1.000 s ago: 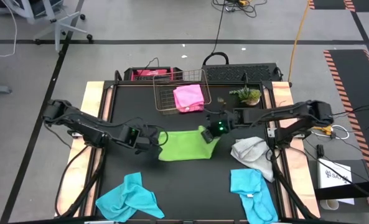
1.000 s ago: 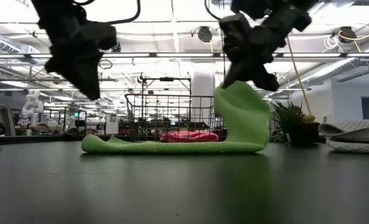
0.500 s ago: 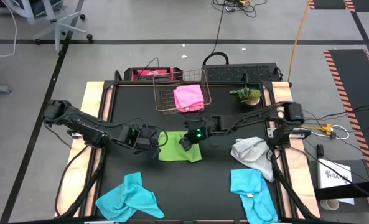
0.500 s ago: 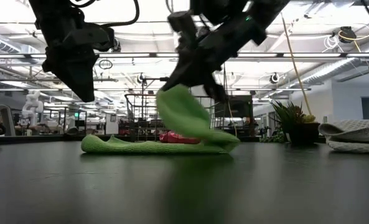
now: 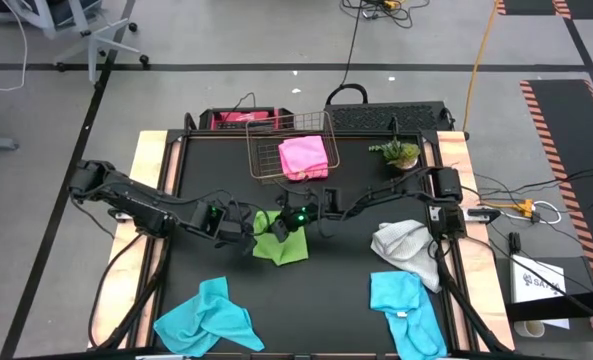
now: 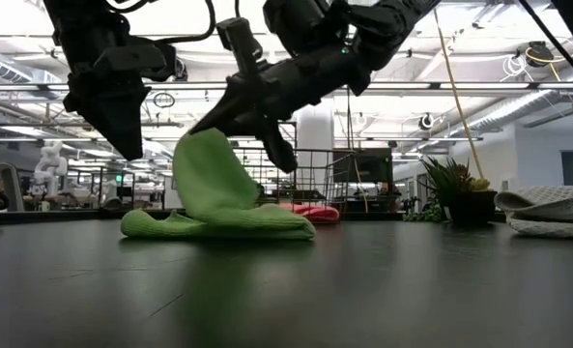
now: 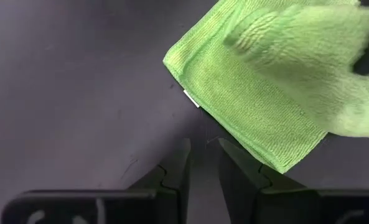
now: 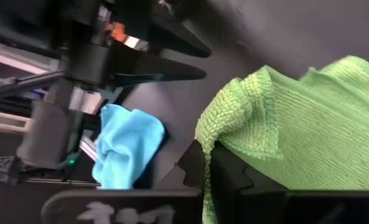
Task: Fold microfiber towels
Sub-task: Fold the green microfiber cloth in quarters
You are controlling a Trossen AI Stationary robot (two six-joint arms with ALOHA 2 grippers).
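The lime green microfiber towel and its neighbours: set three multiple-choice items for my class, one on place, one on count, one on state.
1. Where is the pink microfiber towel?
A. in the copper wire basket
B. on the floor
C. under the small potted plant

2. How many turquoise blue towels lie at the table's near edge?
A. one
B. two
C. four

3. The right gripper is
A. open and empty
B. out of view
C. shut on the lime green microfiber towel

Answers: 1 A, pink lies inside the wire; 2 B, one by each corner; 3 C, the green edge hangs from it.

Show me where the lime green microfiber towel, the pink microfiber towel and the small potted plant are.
lime green microfiber towel (image 5: 281, 247), high view, folded flat part.
pink microfiber towel (image 5: 303, 156), high view, its middle.
small potted plant (image 5: 399, 153), high view, green leaves.
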